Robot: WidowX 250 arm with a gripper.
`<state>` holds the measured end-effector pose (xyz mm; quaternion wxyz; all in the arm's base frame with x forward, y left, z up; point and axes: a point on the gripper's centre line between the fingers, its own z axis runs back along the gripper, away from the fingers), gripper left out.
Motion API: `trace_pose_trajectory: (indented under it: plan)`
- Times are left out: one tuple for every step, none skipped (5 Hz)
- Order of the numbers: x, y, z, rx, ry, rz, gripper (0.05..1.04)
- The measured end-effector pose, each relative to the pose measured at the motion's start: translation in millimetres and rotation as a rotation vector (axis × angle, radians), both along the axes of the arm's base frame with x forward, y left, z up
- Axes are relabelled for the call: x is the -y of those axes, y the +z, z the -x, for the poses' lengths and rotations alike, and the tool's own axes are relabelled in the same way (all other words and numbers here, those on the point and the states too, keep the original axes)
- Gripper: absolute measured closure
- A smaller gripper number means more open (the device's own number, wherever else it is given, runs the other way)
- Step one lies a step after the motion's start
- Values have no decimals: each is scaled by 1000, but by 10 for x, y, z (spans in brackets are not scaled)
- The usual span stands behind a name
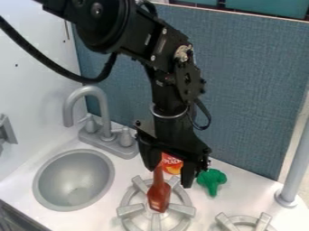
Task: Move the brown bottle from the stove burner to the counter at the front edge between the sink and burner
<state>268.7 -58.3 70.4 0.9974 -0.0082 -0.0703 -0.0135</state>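
A reddish-brown sauce bottle with a slim neck and a broader body is on the round grey stove burner with raised bars (129, 210), its body above the burner's middle. Its long axis runs almost straight up and down the view: the base points to the bottom edge, the neck to the top. It stands upright.

The black two-finger gripper (169, 177) hangs over the burner's far side, fingers well apart. The neck's upper part shows between them, closer to the finger on the view's left; whether that finger touches it is unclear.

Just beyond the burner, partly behind the gripper, is a red-and-orange printed item (172, 166). Right of the burner and slightly beyond it sits a green, broccoli-shaped toy (212, 179). A second grey burner (228, 224) is to its lower right. Left of the burner, a round grey sink basin (72, 180) is set into the white countertop (235, 198); a grey faucet (114, 145) stands beyond, to the burner's upper left.
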Motion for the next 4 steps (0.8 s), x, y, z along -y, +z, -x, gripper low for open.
trace_pose_trajectory:
  plan:
    - [-8,-61,23,-24,2,-4,83]
    - [-104,-148,-146,-51,15,-26,83]
    - [-240,-306,-327,-108,24,-72,83]
    - [-374,-410,-453,-152,23,-100,83]
